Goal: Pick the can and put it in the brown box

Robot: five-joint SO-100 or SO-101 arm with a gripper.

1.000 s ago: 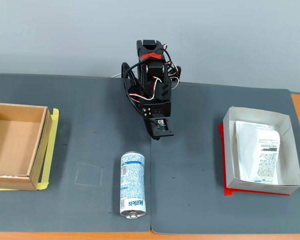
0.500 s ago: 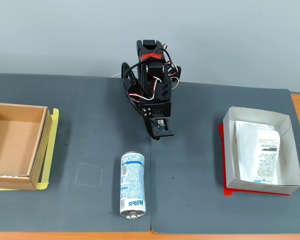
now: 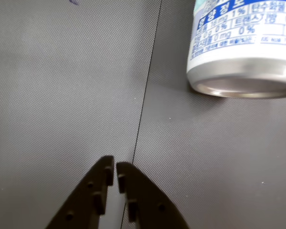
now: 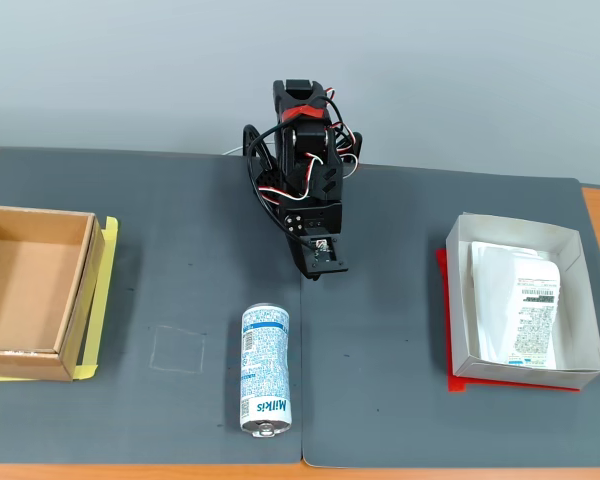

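The can (image 4: 265,369), white with light-blue print and "Milkis" lettering, lies on its side on the dark mat near the front edge in the fixed view. In the wrist view its silver end and label (image 3: 238,62) show at the top right. The brown box (image 4: 30,290) sits open and empty at the far left. My gripper (image 3: 115,172) is shut and empty, its fingertips touching, low over the mat seam. In the fixed view the gripper (image 4: 315,272) hangs folded under the arm, behind the can and apart from it.
A white paper box (image 4: 460,300) with a printed packet sits on a red sheet at the right. A faint square outline (image 4: 176,349) is marked on the mat left of the can. Yellow paper (image 4: 98,300) lies under the brown box.
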